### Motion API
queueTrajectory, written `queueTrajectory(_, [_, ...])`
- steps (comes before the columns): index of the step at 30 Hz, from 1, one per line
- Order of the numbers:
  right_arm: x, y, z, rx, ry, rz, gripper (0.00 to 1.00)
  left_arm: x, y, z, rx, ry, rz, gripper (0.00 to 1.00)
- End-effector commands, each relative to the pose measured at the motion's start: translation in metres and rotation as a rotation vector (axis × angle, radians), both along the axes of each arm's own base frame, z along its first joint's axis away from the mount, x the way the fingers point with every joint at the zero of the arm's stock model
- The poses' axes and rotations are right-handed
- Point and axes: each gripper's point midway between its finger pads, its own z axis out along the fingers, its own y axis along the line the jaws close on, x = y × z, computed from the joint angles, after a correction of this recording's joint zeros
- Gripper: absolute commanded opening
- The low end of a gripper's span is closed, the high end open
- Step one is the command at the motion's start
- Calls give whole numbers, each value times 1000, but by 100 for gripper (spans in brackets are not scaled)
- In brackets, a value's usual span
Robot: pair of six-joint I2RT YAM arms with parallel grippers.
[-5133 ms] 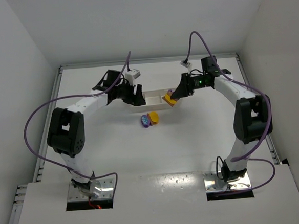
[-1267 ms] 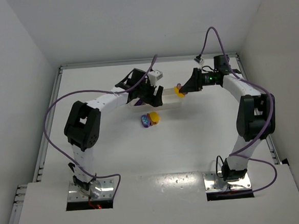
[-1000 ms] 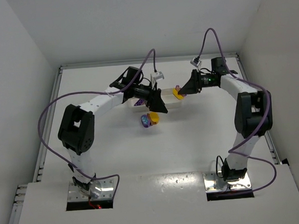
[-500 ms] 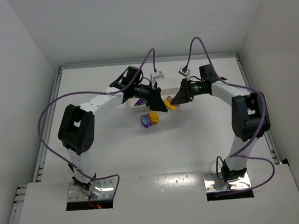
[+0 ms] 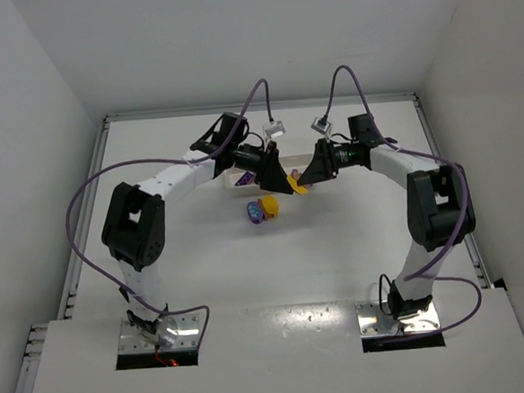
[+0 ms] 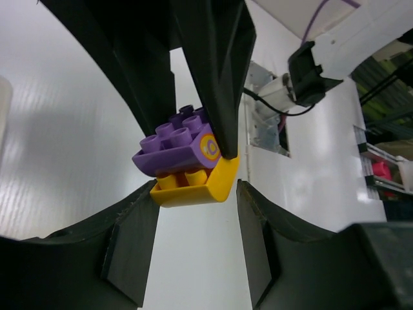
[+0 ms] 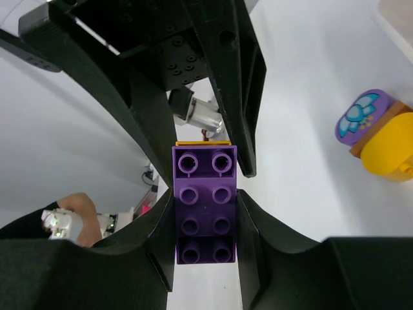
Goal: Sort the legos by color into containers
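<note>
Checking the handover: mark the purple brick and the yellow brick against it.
purple brick (image 7: 204,205): right wrist view, middle of the studded face.
yellow brick (image 6: 190,196): left wrist view, lower front face.

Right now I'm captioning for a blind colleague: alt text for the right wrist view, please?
A purple brick, studs toward the camera, is clamped in the right gripper, with the left gripper's fingers flanking its far, yellow-edged end. At right on the white table, a rounded purple piece with a light blue spot adjoins a yellow-orange brick.

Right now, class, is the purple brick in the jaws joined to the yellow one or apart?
Joined: the purple brick sits directly on the yellow brick, no gap.
</note>
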Motion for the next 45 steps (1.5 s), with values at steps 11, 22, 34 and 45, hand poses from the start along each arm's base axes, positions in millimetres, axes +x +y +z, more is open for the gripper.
queueTrajectory(11, [-7,7,14,29,-86,40,0,-6,-2,31,-142,29,-132,55])
queueTrajectory(22, [-15,15,16,26,-105,62,0,0,-1,26,-148,57,-111,40])
queueTrajectory(34, [-10,13,16,9,-98,39,12,-4,2,21,-135,62,-90,14])
queueTrajectory(45, [-6,13,16,6,-77,39,24,-5,2,17,-136,52,-93,12])
